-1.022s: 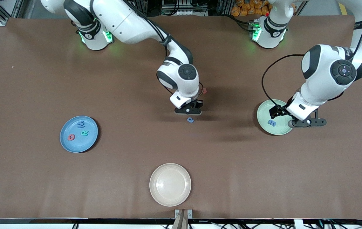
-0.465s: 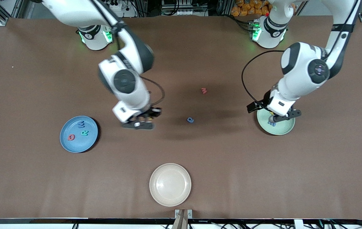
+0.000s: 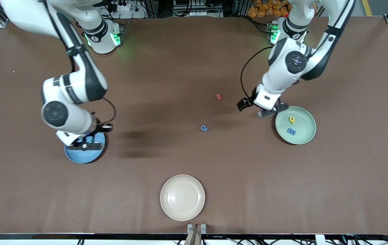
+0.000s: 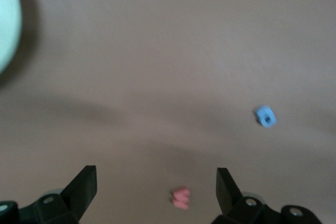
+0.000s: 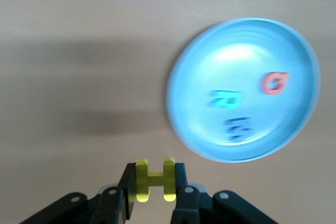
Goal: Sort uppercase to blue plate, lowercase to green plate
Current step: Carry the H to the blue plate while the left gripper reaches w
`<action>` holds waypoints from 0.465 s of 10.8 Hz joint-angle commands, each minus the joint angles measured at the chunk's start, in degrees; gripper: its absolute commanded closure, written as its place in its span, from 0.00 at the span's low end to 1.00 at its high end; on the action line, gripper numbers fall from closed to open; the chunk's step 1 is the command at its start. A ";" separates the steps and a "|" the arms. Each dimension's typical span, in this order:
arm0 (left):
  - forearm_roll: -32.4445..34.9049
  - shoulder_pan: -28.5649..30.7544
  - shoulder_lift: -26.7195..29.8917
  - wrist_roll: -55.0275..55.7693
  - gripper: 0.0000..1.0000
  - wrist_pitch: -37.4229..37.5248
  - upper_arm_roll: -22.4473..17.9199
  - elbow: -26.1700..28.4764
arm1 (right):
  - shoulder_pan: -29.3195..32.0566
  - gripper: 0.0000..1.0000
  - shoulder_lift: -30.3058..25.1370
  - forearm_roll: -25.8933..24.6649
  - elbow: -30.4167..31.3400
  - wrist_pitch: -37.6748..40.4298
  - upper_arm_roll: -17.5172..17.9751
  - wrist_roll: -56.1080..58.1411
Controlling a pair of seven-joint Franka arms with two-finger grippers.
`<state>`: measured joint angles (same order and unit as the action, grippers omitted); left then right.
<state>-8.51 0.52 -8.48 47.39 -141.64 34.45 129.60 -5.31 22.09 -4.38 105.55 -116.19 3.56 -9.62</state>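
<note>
Over the blue plate [image 3: 83, 157], toward the right arm's end of the table: right gripper [image 3: 85, 146], pressed together on the yellow H [image 5: 154, 179], letter upright between the fingers. On that plate: red Q [image 5: 275, 83], teal-green R [image 5: 224, 99], blue W [image 5: 237, 128], all flat and apart from each other. Nearest to the front camera, in the middle of the table: beige plate [image 3: 182, 197], nothing on it. On the bare brown table [image 3: 194, 61], farther from the camera than the beige plate: small blue rounded letter [image 3: 204, 128]; farther still, red w [image 3: 218, 97], well apart from it. Near the red w, just beside the rim of the green plate [image 3: 307, 135]: left gripper [image 3: 269, 111], fingers [image 4: 84, 184] spread wide, holding nothing. On the green plate: yellow h [image 3: 292, 119] and blue m [image 3: 291, 131], close together, not touching.
</note>
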 commanded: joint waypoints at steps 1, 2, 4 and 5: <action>0.59 -5.77 1.80 7.16 0.00 -0.83 -0.26 1.96 | 3.18 1.00 -1.71 1.04 6.23 -7.34 -1.80 5.13; 2.95 -7.80 1.36 11.02 0.00 -0.83 -0.26 2.05 | 2.85 1.00 -1.09 1.04 7.73 -11.13 -3.54 6.71; 9.54 -11.49 0.04 19.02 0.00 -0.83 -0.26 2.58 | 3.28 1.00 1.10 1.04 7.83 -14.06 -3.73 7.95; 11.31 -12.55 -0.66 21.49 0.00 -0.83 -0.26 2.84 | 3.54 0.99 2.50 1.13 7.39 -14.76 -3.73 7.95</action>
<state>-0.52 -10.52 -8.72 64.66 -141.67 34.55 131.58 -2.20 23.47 -4.36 112.81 -129.48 -0.49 -2.80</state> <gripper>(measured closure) 0.000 0.670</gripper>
